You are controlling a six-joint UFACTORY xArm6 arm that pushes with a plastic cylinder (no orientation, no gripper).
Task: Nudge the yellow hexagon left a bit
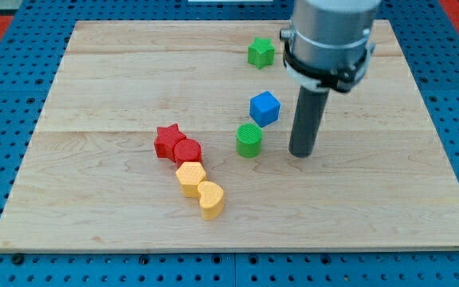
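Observation:
The yellow hexagon (190,177) lies on the wooden board (94,96), left of centre and toward the view's bottom. It touches a yellow heart (211,198) below-right of it and a red cylinder (187,151) just above it. A red star (166,140) sits against the red cylinder's left. My tip (301,152) rests on the board well to the right of the yellow hexagon, just right of a green cylinder (249,139). The rod rises to the arm's grey body at the view's top.
A blue cube (264,108) stands just above the green cylinder, left of the rod. A green star-like block (260,53) sits near the board's top edge. Blue pegboard (6,88) surrounds the board.

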